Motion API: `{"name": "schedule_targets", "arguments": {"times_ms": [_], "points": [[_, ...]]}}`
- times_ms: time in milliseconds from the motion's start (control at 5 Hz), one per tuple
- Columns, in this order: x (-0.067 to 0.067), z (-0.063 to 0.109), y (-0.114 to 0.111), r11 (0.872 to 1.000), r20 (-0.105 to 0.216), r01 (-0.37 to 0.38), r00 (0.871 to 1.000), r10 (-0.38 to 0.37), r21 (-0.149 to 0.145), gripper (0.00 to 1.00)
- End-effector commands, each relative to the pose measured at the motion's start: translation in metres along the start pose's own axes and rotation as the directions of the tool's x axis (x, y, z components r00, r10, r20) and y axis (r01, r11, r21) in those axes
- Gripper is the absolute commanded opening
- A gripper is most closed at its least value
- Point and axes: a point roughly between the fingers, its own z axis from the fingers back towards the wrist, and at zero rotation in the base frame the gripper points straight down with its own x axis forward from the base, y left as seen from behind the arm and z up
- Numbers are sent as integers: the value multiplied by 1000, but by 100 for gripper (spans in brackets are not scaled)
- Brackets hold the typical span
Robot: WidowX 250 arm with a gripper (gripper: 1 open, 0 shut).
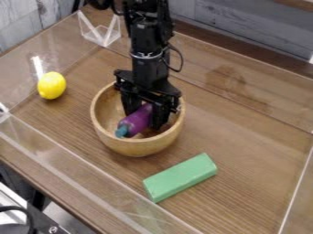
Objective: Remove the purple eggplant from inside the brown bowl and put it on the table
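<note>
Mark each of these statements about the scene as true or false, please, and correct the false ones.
1. The purple eggplant lies inside the brown bowl. True.
2. The gripper is raised high above the bowl. False: it reaches down into the bowl, shut on the eggplant.
3. The yellow lemon is in the bowl. False: it sits on the table, to the left of the bowl in the picture.
4. A green block lies on the table in front of the bowl. True.
5. The eggplant is already on the table. False: it is not yet out of the bowl.
</note>
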Motion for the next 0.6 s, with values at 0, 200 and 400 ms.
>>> {"name": "schedule_targets", "arguments": {"times_ms": [0,200,400], "points": [[5,16,2,1000,41,-22,999,22,-11,0],[8,26,-1,999,55,-32,998,34,-27,0],[11,38,-5,998,74,-40,996,44,-45,0]]}}
